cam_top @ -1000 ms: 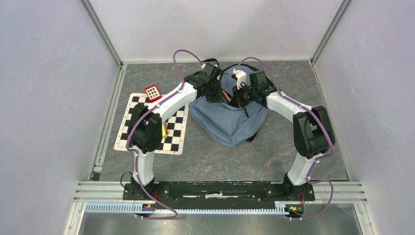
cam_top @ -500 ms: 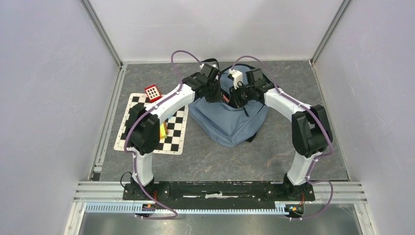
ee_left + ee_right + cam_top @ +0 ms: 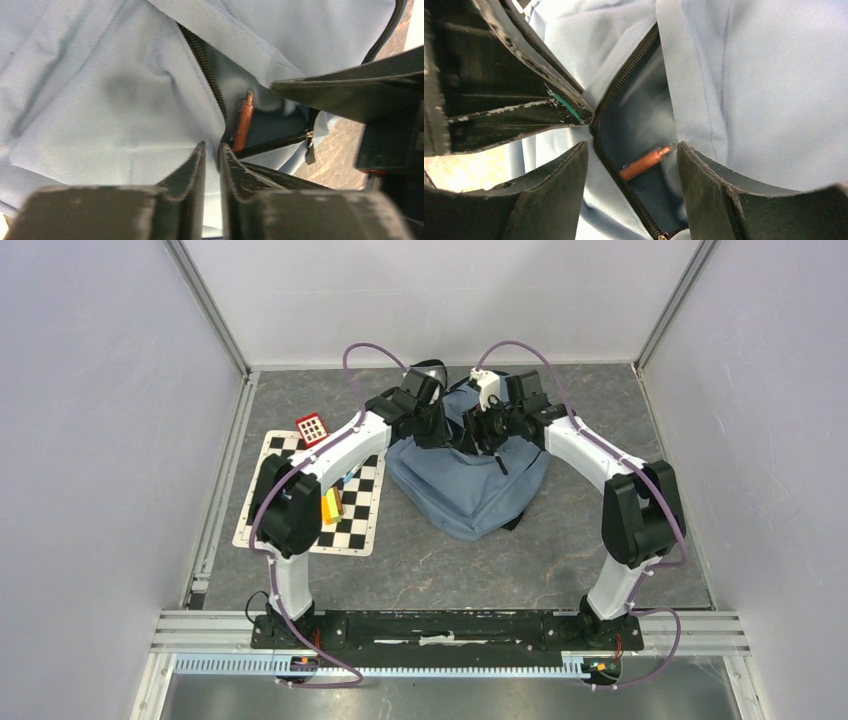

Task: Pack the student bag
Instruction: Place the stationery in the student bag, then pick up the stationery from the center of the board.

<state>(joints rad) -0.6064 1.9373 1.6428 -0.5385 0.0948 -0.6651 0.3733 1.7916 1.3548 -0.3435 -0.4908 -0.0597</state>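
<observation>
Blue-grey student bag (image 3: 465, 490) edge between slightly open left fingers (image 3: 192, 167).

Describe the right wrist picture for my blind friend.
An orange-brown pen lies inside the unzipped opening of a blue-grey fabric backpack. The right end effector hangs open over it; the left end effector is slightly open at the zipper edge.

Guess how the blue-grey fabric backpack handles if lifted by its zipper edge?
Likely floppy: the blue-grey fabric backpack lies slumped and creased, its zipper edge folding where the left gripper sits slightly open at it. Probably light: only a slim orange pen shows inside. Opening may sag shut if released.
</observation>
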